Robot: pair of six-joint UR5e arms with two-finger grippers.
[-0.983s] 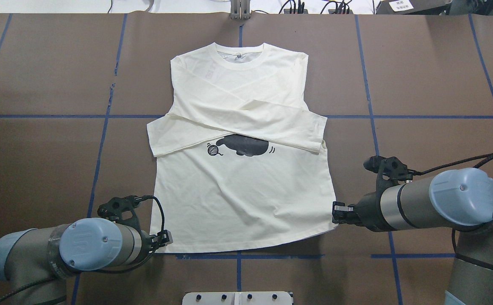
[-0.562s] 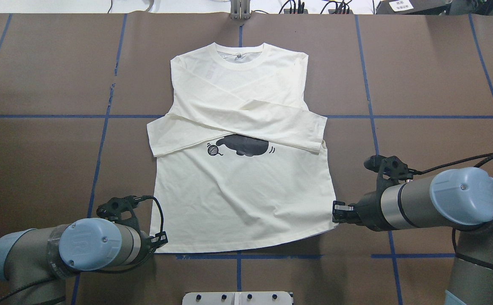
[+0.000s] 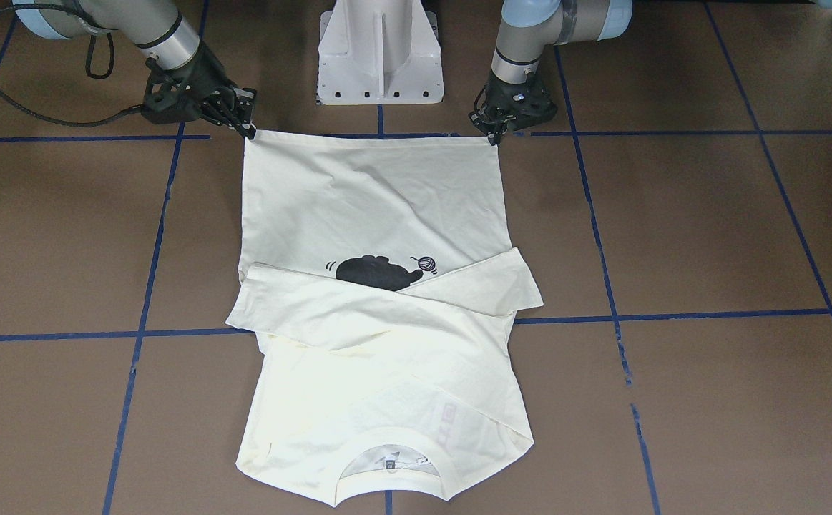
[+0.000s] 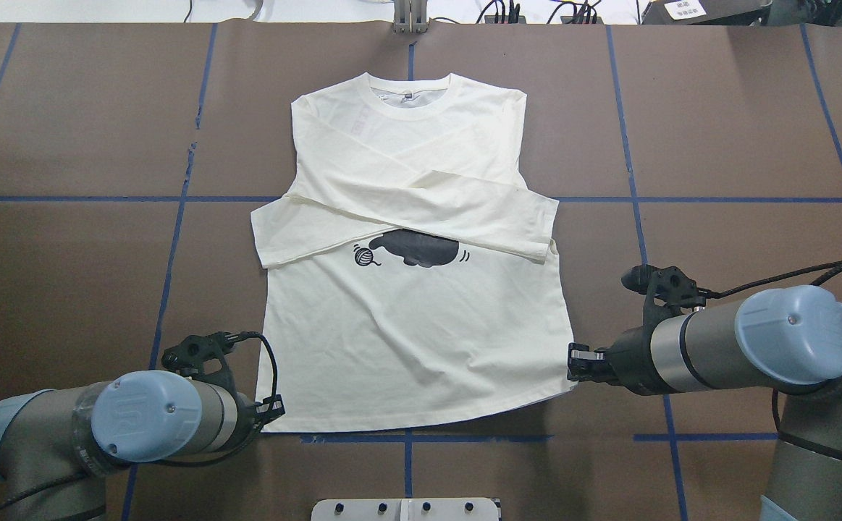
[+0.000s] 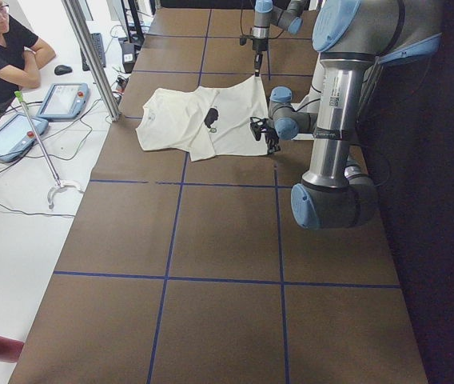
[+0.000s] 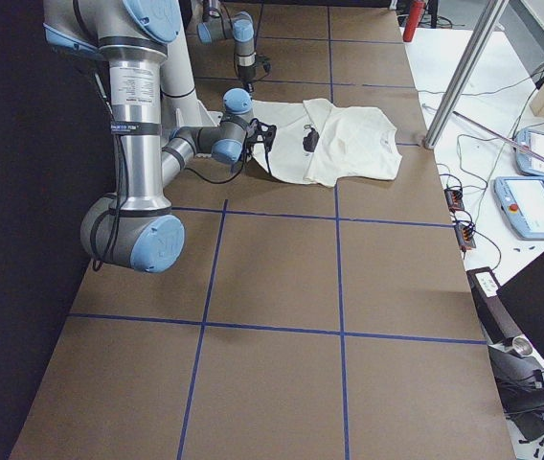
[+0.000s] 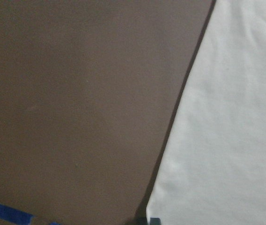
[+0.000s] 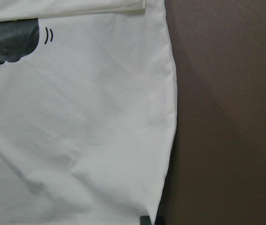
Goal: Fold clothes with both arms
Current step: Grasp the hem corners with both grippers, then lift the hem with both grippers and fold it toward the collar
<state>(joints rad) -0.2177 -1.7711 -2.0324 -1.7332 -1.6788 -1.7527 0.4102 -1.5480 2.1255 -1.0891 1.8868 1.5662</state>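
Exterior front-facing view.
Inspector: Where did the shirt point(image 3: 373, 200) lie?
Technician: Mostly flat on the table point(image 3: 673, 229), with the hem corner at the right gripper held up off it, print side up, with the collar point(image 3: 390, 465) away from the robot. Both sleeves point(image 3: 387, 307) were crossed over the chest, partly covering the cat print point(image 3: 373, 273). The right gripper point(image 3: 246, 129) stood at one corner of the hem point(image 3: 373, 138), and the left gripper point(image 3: 493, 134) stood at the other.

Overhead exterior view.
Inspector: Were the fingers closed on cloth?
Technician: On the right, yes; on the left, that could not be told. Each gripper met its corner, but the wrists hid the gap between the fingers.

Exterior left and exterior right views.
Inspector: Any help there?
Technician: None. Both grippers were too small to judge.

Left wrist-mounted view.
Technician: The side edge of the shirt lay flat on the table. Two dark fingertips point(image 7: 154, 221) showed at the bottom of the frame.

Right wrist-mounted view.
Technician: The side edge rose off the table towards the gripper, with two fingertips at the edge and soft wrinkles in the cloth.

Inspector: How would it handle?
Technician: In my judgement it was light, limp and without stiffness. It would sag between two holds, and the loose sleeves could slide. Recommended hold: pinch both layers at each hem corner, then raise both corners evenly.
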